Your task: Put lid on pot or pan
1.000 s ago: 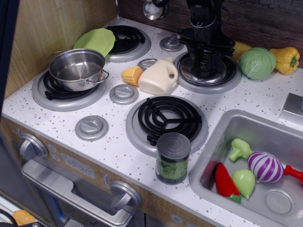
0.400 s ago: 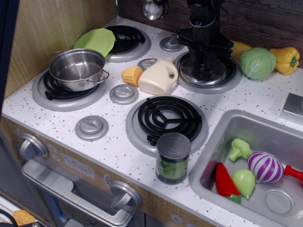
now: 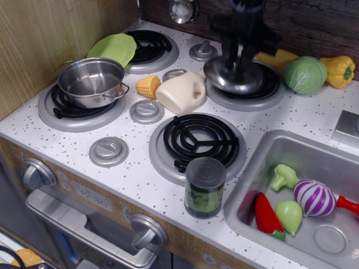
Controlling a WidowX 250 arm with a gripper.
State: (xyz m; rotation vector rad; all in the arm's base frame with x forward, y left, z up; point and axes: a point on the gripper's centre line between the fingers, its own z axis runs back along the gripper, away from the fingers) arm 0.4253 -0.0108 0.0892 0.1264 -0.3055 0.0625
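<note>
The shiny steel lid [image 3: 233, 79] hangs tilted just above the back right burner [image 3: 268, 92], shifted towards its left edge. My black gripper [image 3: 238, 63] comes down from above and is shut on the lid at its centre; the knob is hidden between the fingers. The steel pot [image 3: 91, 82] stands open and empty on the front left burner, far to the left of the gripper. Its wire loop handle shows on the right side.
A cream toy jug [image 3: 180, 92] and a corn cob [image 3: 148, 86] lie between lid and pot. A green plate [image 3: 114, 49] leans behind the pot. A cabbage [image 3: 304, 74], a yellow pepper [image 3: 337, 70], a can [image 3: 205, 187] and a sink [image 3: 263, 162] holding vegetables are on the right.
The gripper has lifted the lid off the back right burner and carried it a little left. The jug and corn have shifted slightly left.
</note>
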